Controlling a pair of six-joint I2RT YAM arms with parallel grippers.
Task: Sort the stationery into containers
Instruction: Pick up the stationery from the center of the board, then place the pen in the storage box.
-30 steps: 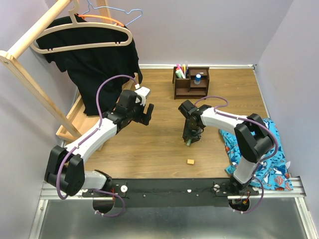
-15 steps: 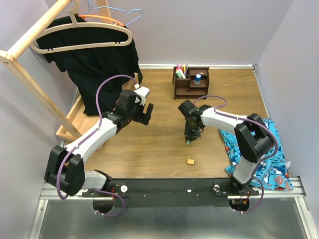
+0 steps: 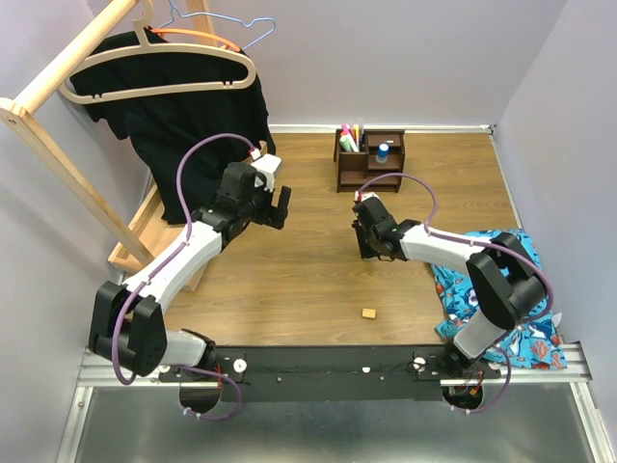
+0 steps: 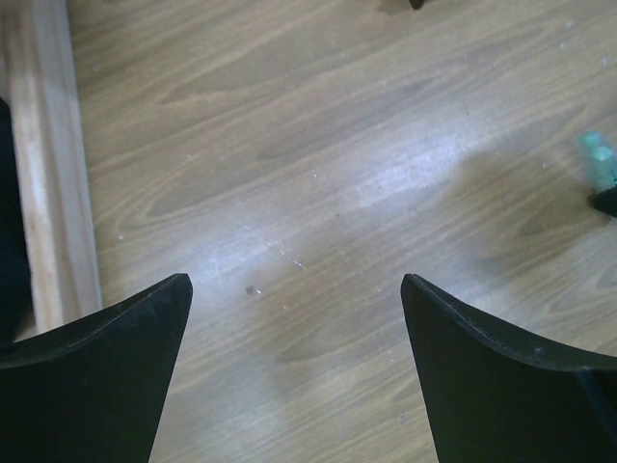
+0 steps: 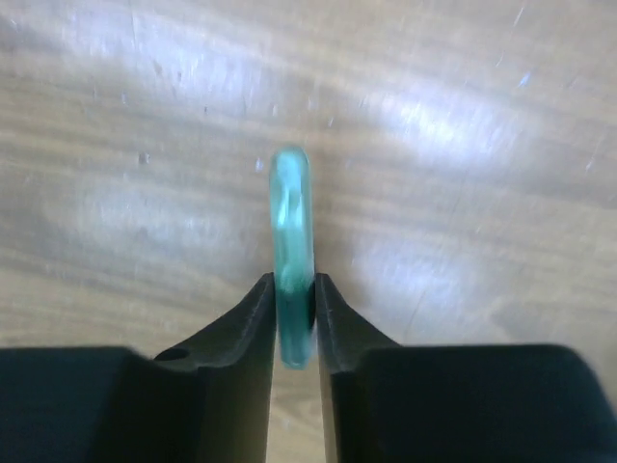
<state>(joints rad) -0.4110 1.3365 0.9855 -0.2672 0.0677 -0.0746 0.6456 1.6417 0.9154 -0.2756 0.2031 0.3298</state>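
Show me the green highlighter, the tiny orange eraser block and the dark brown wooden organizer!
Green highlighter (image 5: 291,241): right wrist view, middle of its barrel.
Tiny orange eraser block (image 3: 368,313): top view, its middle.
Dark brown wooden organizer (image 3: 353,174): top view, its front wall.

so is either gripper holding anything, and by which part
The right gripper pinches the green highlighter near one end, with the rest jutting out beyond it. The left gripper is open and holds nothing.

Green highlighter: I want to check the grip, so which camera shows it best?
Right wrist view: the translucent green highlighter fills mid-frame, pinched in the right tool. The left wrist view catches only a green tip at its right edge; in the top external view the right arm hides it.
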